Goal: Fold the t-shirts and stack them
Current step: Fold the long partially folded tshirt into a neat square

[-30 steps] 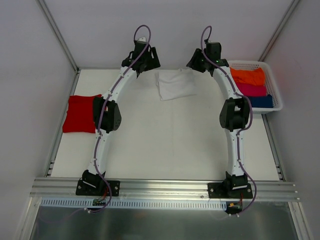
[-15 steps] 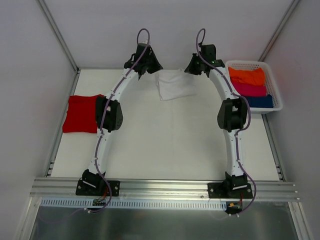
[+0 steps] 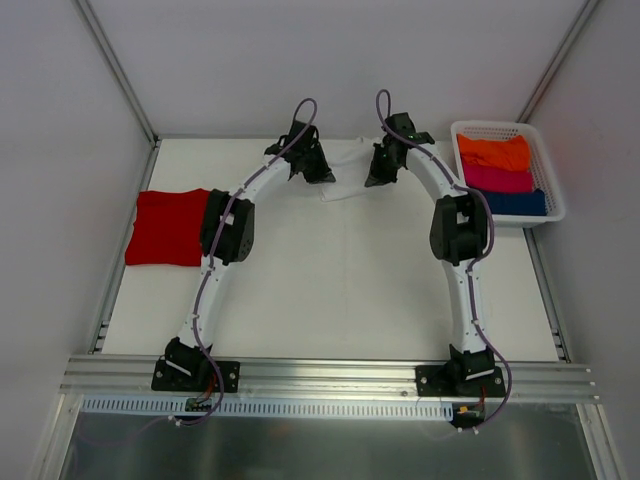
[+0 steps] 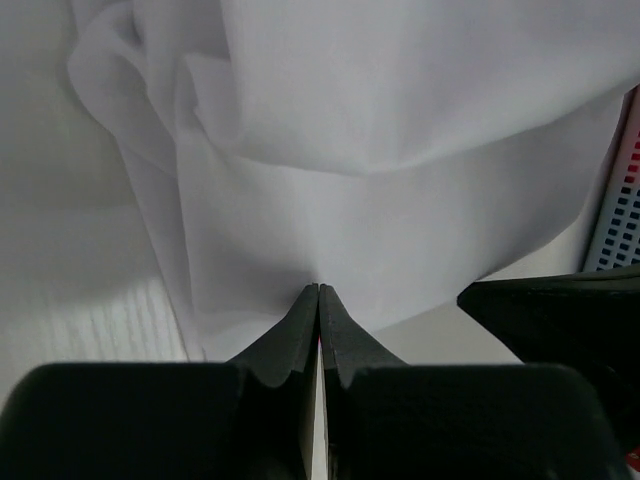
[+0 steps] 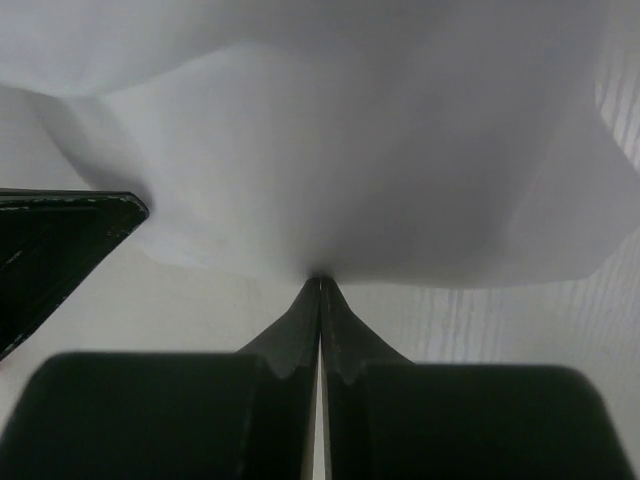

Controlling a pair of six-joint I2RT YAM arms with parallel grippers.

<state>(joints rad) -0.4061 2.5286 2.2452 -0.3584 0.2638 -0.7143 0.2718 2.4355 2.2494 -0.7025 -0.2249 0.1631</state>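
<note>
The white t-shirt (image 3: 347,170) lies bunched at the far middle of the table, mostly covered by both wrists. My left gripper (image 3: 322,174) is shut above its left side; in the left wrist view the fingertips (image 4: 318,290) are closed above the white cloth (image 4: 380,200). From the other side my right gripper (image 3: 376,174) is shut above the shirt too, its tips (image 5: 320,282) over the near hem of the cloth (image 5: 340,150). The red t-shirt (image 3: 165,228) lies folded flat at the table's left edge, away from both grippers.
A white mesh basket (image 3: 548,170) at the far right holds folded orange, pink and blue garments; its wall (image 4: 618,210) shows in the left wrist view. Aluminium rails frame the table (image 3: 330,290), with grey walls on three sides. The two wrists are close together.
Both grippers have come in from the far edge over the white t-shirt, closed and empty. The shirt lies as it did before.
</note>
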